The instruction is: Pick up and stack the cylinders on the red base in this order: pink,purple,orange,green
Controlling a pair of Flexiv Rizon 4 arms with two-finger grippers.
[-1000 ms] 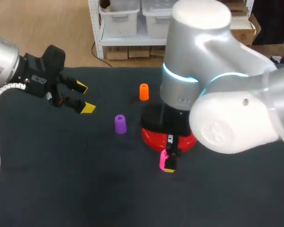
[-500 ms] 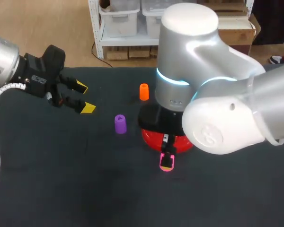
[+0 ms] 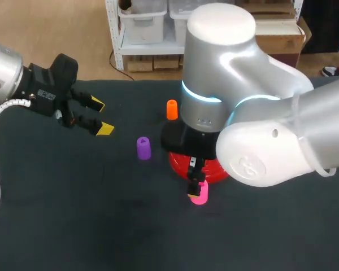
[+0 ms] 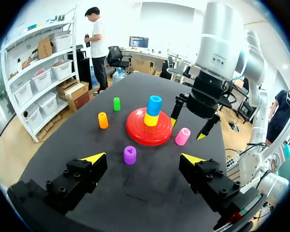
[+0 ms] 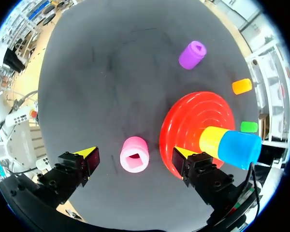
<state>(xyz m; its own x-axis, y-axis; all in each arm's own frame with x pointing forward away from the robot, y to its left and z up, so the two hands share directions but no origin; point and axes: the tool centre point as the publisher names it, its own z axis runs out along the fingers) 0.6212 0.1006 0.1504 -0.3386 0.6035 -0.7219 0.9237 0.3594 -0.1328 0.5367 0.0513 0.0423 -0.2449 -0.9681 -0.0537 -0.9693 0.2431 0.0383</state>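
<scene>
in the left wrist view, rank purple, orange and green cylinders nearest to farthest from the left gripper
1. purple cylinder, just ahead of the left gripper
2. orange cylinder, farther out, beside the red base
3. green cylinder, farthest, past the orange one

Glossy plastic red base (image 5: 195, 126); matt cloth table (image 3: 73, 214).

head: high behind, downward | left wrist: low, oblique | right wrist: close overhead; all share red base (image 3: 179, 164)

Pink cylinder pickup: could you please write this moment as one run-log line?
right gripper: open, straddling pink cylinder | pink cylinder: on table beside red base | left gripper: open, empty, apart
</scene>
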